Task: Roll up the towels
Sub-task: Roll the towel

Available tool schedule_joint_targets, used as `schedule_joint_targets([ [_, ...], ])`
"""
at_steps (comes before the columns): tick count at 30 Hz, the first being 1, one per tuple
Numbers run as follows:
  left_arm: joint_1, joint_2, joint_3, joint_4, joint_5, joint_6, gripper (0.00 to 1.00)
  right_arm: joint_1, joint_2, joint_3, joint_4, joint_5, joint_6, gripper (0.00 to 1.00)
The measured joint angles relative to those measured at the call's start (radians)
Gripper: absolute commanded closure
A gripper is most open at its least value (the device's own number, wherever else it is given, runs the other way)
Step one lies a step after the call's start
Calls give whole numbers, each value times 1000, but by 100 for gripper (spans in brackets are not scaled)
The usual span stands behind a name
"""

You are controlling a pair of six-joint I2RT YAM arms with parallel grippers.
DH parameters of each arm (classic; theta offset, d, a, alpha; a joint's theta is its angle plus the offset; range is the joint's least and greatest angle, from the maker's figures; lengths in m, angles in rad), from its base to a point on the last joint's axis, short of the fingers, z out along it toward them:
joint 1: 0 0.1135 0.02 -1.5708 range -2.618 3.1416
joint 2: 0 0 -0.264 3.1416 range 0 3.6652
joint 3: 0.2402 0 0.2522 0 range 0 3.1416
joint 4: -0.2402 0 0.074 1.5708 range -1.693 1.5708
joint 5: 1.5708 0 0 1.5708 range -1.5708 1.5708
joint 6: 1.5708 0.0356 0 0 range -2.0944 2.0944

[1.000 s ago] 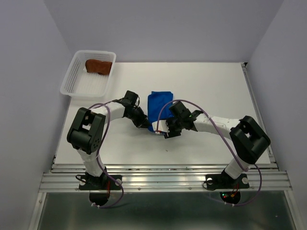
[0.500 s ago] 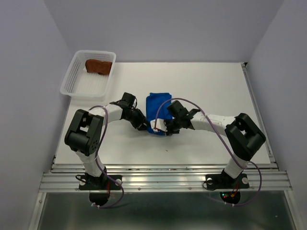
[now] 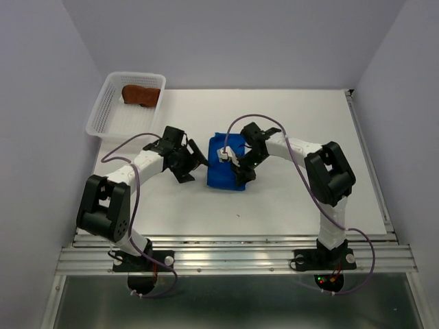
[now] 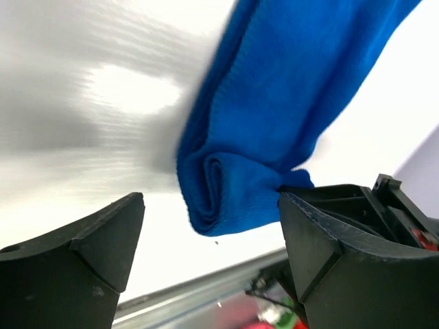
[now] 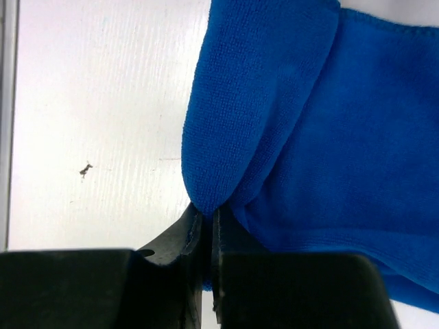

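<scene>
Plainly only the right claw [image 5: 206,221] pinches the blue towel [image 5: 309,137]; the left claw [image 4: 211,202] gapes wide, the rolled end loose between its fingers, likely to unwind if tugged

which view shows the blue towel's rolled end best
Left wrist: the blue towel faces the camera spiral end on. Top shows only its outline; right wrist, a fold pinched by the right gripper.

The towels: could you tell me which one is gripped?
The blue towel mid-table, pinched by the shut fingers of the right gripper; the rust-brown towel lies untouched in the white basket.
</scene>
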Motion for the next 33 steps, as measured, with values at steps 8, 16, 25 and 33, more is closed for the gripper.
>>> schedule_joint_targets([
  [8,-6,-195,-91,68,-155,100,8,-56,156,121,-158,-144,-6,99],
  [16,-122,-229,-220,225,-156,198,11,-80,219,173,-201,-204,32,99],
  [25,-135,-159,-291,385,-101,241,23,-87,245,193,-214,-217,61,99],
  [33,-136,-42,-277,439,-78,259,78,-92,258,196,-214,-227,72,54],
])
